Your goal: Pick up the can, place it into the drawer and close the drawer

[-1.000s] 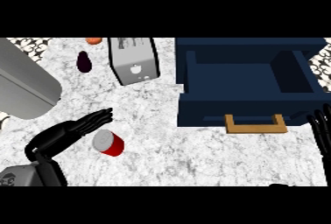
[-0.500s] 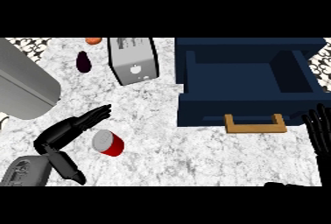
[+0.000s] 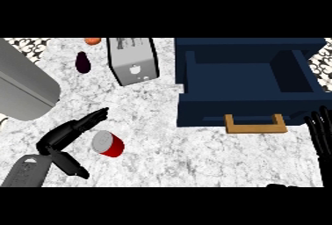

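A white marbled worktop (image 3: 194, 154) is spread across the frame. At upper right, a navy blue box-shaped drawer (image 3: 240, 110) is seen open. At lower left the black left hand (image 3: 68, 132) is held released, fingers straight. The black right hand (image 3: 320, 132) is rested open at the right edge. A red cylindrical can with a grey top (image 3: 108, 143) is seen just beside the left hand.

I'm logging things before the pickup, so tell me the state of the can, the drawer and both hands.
Red cylindrical can with a grey top: appears upright on the white marbled counter, not held.
Navy blue drawer with a tan handle: open, nothing seen inside.
Left hand: open, fingers straight, beside the can.
Right hand: open, resting at the view's right edge.
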Available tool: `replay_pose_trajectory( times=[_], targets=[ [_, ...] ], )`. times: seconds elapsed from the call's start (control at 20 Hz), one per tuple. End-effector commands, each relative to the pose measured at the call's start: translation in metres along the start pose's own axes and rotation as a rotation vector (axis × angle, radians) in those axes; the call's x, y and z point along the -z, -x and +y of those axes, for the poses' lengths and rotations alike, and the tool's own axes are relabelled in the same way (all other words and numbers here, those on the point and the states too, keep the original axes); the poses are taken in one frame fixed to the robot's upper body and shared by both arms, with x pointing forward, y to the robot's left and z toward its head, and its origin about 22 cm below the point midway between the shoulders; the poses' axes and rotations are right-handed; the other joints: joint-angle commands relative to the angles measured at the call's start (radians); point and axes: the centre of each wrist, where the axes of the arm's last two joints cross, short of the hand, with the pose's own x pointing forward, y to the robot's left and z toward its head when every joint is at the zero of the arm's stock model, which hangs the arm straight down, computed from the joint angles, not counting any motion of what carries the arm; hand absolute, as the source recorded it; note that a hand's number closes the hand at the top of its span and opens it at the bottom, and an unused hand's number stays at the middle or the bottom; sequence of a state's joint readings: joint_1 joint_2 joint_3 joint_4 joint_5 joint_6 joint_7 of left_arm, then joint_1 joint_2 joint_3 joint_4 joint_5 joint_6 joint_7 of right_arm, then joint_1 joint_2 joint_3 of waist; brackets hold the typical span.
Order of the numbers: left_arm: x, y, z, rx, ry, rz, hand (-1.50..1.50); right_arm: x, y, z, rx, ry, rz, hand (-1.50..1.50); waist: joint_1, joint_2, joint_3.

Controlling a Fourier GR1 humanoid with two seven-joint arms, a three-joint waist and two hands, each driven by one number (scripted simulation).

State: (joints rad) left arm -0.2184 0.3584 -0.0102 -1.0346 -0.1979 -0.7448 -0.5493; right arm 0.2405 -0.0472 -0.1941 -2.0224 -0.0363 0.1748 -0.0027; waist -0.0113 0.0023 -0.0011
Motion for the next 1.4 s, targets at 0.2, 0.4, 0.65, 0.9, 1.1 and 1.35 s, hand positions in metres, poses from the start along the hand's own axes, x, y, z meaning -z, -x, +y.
replay_pose_trajectory(
  times=[0.2,0.4,0.65,0.9,1.1,1.35],
  targets=[
    [0.011,0.022,-0.002,-0.054,0.08,-0.076,-1.5,-0.008,-0.009,0.004,-0.007,0.007,-0.023,-1.5,-0.005,0.0,0.0],
    [0.008,0.037,0.003,-0.1,0.067,-0.031,-1.5,0.005,-0.011,-0.016,-0.004,-0.013,-0.02,-1.5,-0.009,0.003,-0.001],
    [0.015,0.037,0.003,-0.079,0.087,-0.045,-1.5,-0.009,-0.015,0.018,0.0,0.009,-0.011,-1.5,-0.004,0.001,-0.001],
    [0.036,0.043,-0.015,-0.078,0.099,-0.049,-1.5,-0.006,-0.007,0.011,0.0,0.002,-0.022,-1.5,0.0,0.0,0.0],
    [0.03,0.044,-0.006,-0.077,0.094,-0.033,-1.5,-0.015,-0.024,0.001,0.005,0.002,0.009,-1.5,-0.002,-0.001,0.0],
    [0.03,0.054,-0.008,-0.092,0.083,-0.045,-1.5,-0.006,-0.019,0.005,0.0,-0.002,-0.002,-1.5,-0.006,0.002,0.0]
  ],
)
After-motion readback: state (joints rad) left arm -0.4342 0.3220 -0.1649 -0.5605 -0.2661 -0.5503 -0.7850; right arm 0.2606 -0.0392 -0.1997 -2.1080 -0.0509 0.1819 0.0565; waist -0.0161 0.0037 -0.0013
